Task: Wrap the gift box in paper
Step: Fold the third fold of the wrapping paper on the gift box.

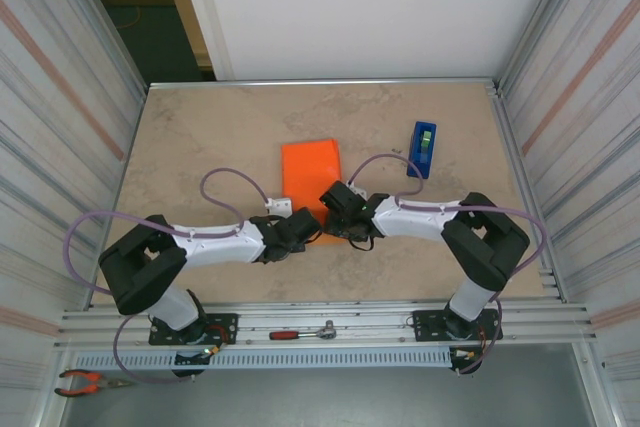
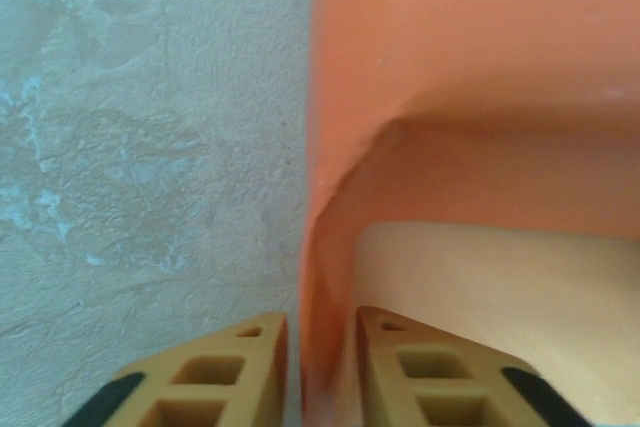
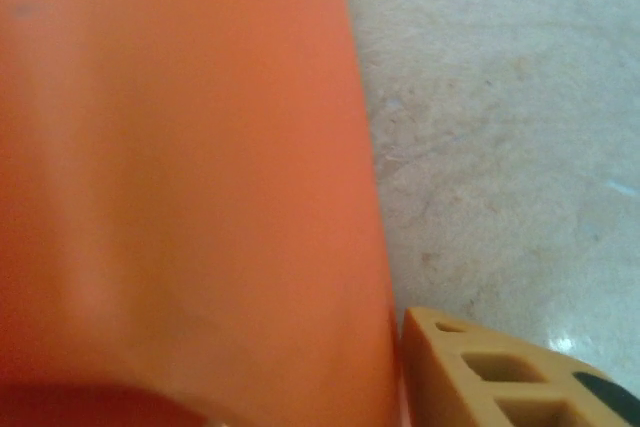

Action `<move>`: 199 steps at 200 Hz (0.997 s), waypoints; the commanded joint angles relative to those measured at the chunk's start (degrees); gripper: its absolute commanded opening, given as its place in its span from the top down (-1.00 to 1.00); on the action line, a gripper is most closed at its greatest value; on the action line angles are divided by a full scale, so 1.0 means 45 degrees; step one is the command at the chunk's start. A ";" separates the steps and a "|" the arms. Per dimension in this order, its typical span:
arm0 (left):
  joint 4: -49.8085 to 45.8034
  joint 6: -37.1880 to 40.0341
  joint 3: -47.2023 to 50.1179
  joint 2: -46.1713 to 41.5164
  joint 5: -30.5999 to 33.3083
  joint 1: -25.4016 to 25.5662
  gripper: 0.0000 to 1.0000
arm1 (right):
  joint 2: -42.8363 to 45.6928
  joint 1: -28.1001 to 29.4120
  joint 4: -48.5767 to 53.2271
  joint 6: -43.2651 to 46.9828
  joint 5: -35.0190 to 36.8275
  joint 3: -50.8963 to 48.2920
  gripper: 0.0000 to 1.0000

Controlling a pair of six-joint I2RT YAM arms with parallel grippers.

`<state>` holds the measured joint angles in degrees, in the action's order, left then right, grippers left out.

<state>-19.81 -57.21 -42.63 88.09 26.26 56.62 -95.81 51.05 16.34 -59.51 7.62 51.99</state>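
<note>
Both arms are in tight at the near edge of the thin bright orange sheet of paper [image 1: 308,169], which lies in the middle of the mottled beige counter [image 1: 200,137]. This reads as the folding step, with paper to be brought up and over the box. On the left wrist camera, the left claw [image 2: 320,332] has its tan fingers [image 2: 268,362] a narrow gap apart, and the paper's left edge runs down between them. As far as I can see it is straddling the edge rather than pinching it. Just beyond, the sheet arches up like a little tent. Under that flap sits the small flat pale pinkish gift box [image 2: 500,277], partly covered, its pale surface showing below the fold. Over on the right, the right claw [image 1: 338,217] is up against the same sheet. One tan finger [image 3: 432,347] shows just beside the paper's right edge and the other is hidden behind the orange, so I cannot tell how wide it stands or whether it holds anything. The upright blue tape dispenser [image 1: 422,149] stands well apart, off to the far right. My call is that the wrap is somewhere in the middle, with nothing sealed. The next move calls for a firm pinch on that loose edge, then a flat pull across the box top without dragging the box or creasing the sheet. One claw would pin the paper while the other goes for tape.
</note>
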 commanded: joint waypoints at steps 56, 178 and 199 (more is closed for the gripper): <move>-0.0487 -0.0020 -0.0663 0.0690 0.1292 0.0074 0.10 | 0.0153 -0.0186 0.0232 0.0166 -0.0027 0.0046 -0.20; -0.0596 -0.0039 -0.0317 0.1406 0.1294 0.0086 0.08 | 0.0254 -0.0143 0.0435 0.0347 -0.0116 0.0026 -0.13; -0.0491 0.0141 -0.0258 0.1218 0.1186 0.0093 0.06 | 0.0073 -0.0128 0.0601 0.0406 -0.0091 0.0221 0.01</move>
<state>-19.66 -57.23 -45.58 94.48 31.09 56.88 -95.85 49.93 16.91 -58.96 7.29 51.57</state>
